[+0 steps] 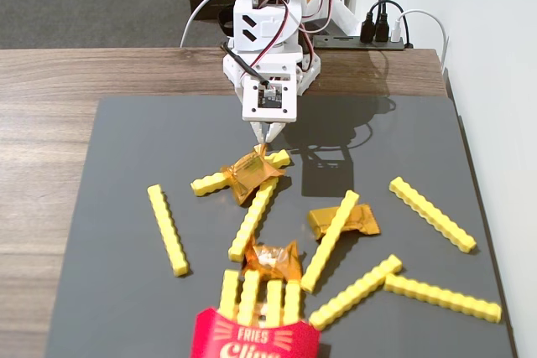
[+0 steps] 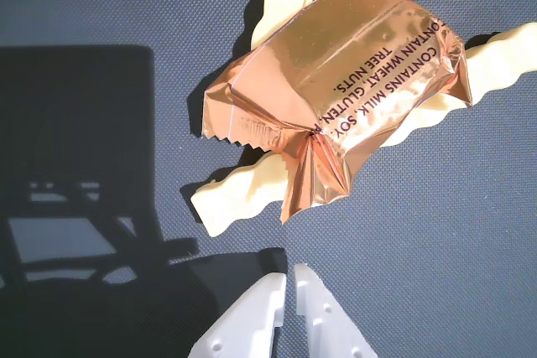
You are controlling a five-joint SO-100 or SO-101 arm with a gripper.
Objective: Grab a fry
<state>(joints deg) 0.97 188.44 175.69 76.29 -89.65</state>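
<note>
Several bright yellow studded fries lie scattered on the grey mat (image 1: 109,165). The nearest fry (image 1: 211,182) lies crosswise under a crinkled orange-gold foil wrapper (image 1: 252,172). In the wrist view it looks pale (image 2: 239,197) and pokes out from both sides of the wrapper (image 2: 352,81). My gripper (image 1: 267,133) hangs just behind the wrapper, pointing down. In the wrist view the gripper (image 2: 289,272) has its jaws almost together, with only a sliver between them and nothing in it. A second fry (image 1: 252,220) reaches toward the wrapper from the front.
Other fries lie at the left (image 1: 168,228), the middle (image 1: 330,239) and the right (image 1: 432,213). Two more foil wrappers (image 1: 344,220) (image 1: 273,259) lie among them. A red "FRIES" carton (image 1: 252,337) holding several fries stands at the front edge. A wall runs along the right.
</note>
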